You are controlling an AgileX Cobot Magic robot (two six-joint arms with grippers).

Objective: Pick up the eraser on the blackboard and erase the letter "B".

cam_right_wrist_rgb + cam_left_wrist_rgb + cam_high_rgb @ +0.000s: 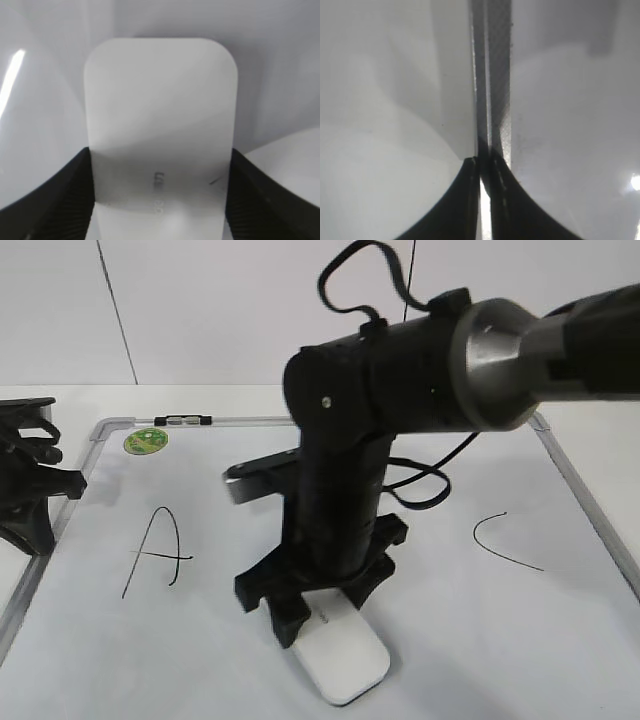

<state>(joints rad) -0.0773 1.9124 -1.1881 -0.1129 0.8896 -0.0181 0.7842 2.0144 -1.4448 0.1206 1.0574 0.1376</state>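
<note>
The eraser point(342, 657) is a glossy white block with rounded corners and a faint grey marking I can't read, lying flat on the blackboard point(450, 640) near its front edge, between a hand-drawn "A" point(155, 552) and "C" point(505, 541). The right tool point(322, 615) comes down steeply from the upper right and has its fingers clamped on the eraser's two long sides. The left tool point(30, 480) sits at the board's left frame with its fingers pressed together, holding nothing.
</note>
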